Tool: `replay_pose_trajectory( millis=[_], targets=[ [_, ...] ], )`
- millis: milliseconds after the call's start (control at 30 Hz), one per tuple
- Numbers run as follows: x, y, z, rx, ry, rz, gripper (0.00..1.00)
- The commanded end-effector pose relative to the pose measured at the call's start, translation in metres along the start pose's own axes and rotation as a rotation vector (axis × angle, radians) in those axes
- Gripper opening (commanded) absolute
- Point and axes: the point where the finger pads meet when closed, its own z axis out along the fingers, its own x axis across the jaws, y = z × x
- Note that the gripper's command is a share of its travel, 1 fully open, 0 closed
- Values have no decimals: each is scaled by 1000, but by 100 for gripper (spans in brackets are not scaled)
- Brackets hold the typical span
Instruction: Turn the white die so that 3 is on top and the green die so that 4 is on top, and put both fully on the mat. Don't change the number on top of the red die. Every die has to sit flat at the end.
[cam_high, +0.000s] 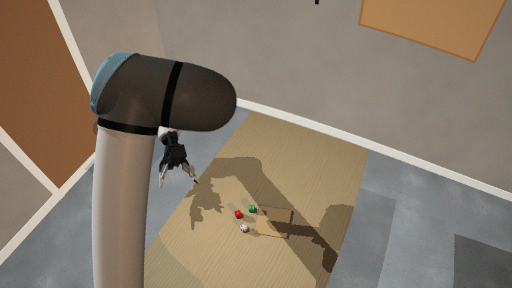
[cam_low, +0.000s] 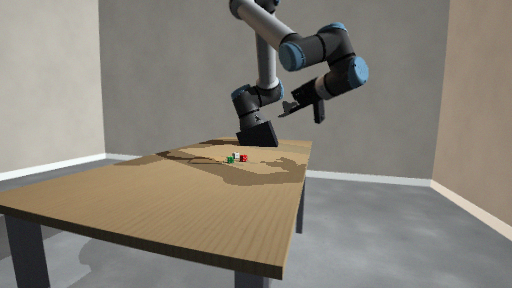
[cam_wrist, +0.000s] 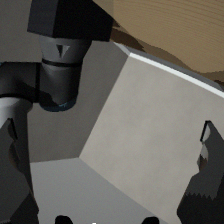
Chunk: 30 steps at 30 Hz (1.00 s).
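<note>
Three small dice lie close together on the wooden table, next to the tan mat (cam_high: 274, 220). The red die (cam_high: 238, 214) is at the left, the green die (cam_high: 252, 208) beside it by the mat's corner, and the white die (cam_high: 244, 228) nearer the camera by the mat's edge. They also show in the exterior view: green (cam_low: 230, 159), white (cam_low: 235, 155), red (cam_low: 243, 158). The top numbers are too small to read. My gripper (cam_high: 176, 175) hangs open and empty high above the table, well away from the dice; it also shows in the exterior view (cam_low: 301, 111). In the wrist view the fingers frame only wall, floor and the arm.
The robot base (cam_low: 257, 133) stands at the table's far end. The arm's thick link (cam_high: 125, 165) blocks the left of the top view. The table edge (cam_low: 295, 200) drops to the floor on the right.
</note>
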Motion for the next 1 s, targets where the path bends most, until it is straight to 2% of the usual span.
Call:
replay_pose_trajectory(
  millis=[0,700,967],
  targets=[
    [0,1,-1,1,0,0,100],
    [1,0,0,6,0,6,100],
    [11,-4,9,74,-10,82,100]
  ],
)
